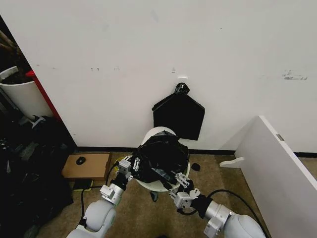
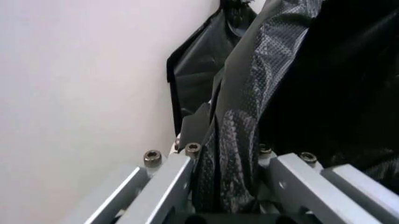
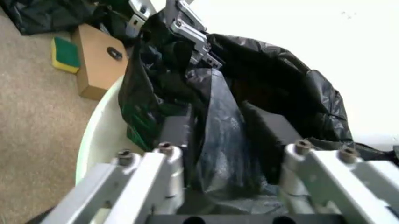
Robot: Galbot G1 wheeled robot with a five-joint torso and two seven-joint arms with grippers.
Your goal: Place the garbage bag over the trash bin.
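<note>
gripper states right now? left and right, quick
Left gripper: shut on the garbage bag, at the trash bin's left side.
Right gripper: closing on the garbage bag, at the bin's front right.

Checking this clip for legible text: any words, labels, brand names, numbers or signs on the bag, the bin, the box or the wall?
None can be read.
garbage bag, held by the left gripper, with the right gripper closing on it: plain black plastic.
trash bin: bare white rim.
cardboard box: no print visible.
wall: scuffs and small marks, not lettering.
</note>
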